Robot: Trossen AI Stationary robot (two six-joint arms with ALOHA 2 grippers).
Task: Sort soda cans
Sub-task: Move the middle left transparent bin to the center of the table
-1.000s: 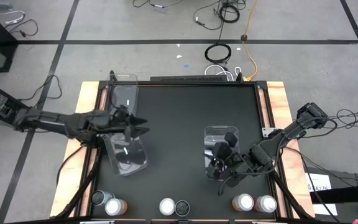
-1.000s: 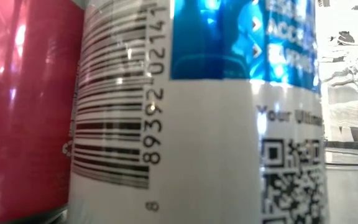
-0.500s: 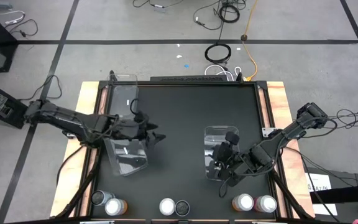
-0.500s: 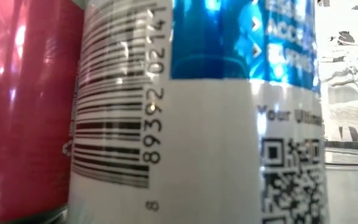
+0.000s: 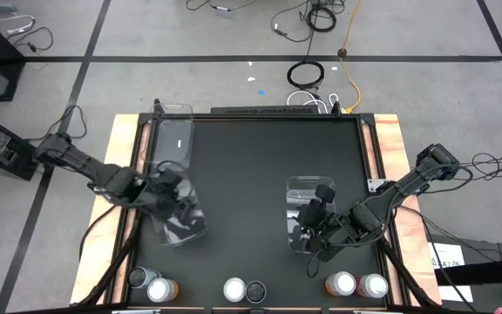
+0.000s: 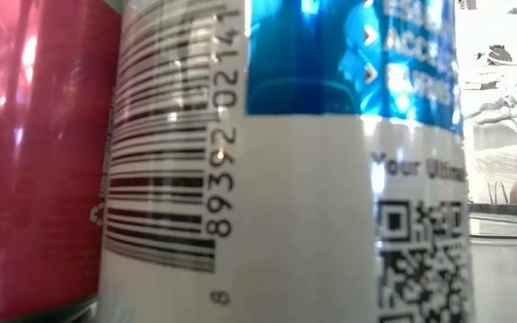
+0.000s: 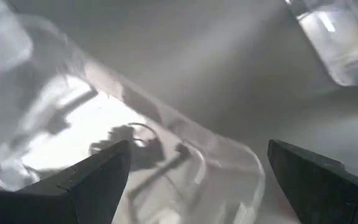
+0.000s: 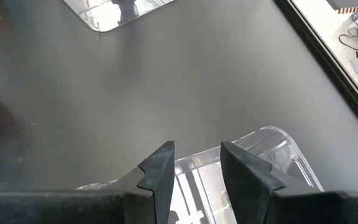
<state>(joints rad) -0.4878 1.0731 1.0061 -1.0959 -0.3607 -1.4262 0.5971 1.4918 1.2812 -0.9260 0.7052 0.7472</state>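
Observation:
Several soda cans stand upright in a row along the table's near edge: a dark one (image 5: 138, 277) beside an orange one (image 5: 161, 289), a silver-topped one (image 5: 234, 290) beside a dark one (image 5: 255, 290), and two silver-topped ones (image 5: 342, 283) (image 5: 373, 285). My left gripper (image 5: 178, 199) (image 7: 197, 171) hangs wide open, pointing down over a clear bin (image 5: 179, 222) (image 7: 135, 143) at the left. My right gripper (image 5: 310, 228) (image 8: 197, 165) is open by a narrow gap over a second clear bin (image 5: 308, 196) (image 8: 272, 149). Nothing is between either gripper's fingers.
A third clear bin (image 5: 174, 135) (image 7: 334, 37) lies at the far left of the black mat. The low view is filled by a red can (image 6: 25, 152) and a white-and-blue can (image 6: 285, 179) close to the camera. The mat's middle (image 5: 251, 174) is bare.
My left gripper first reached toward the table's right past the left bin, then drew back toward the left edge and tipped steeply down, and now stands over that bin. Its fingers have stayed wide open. The bins and cans have not moved.

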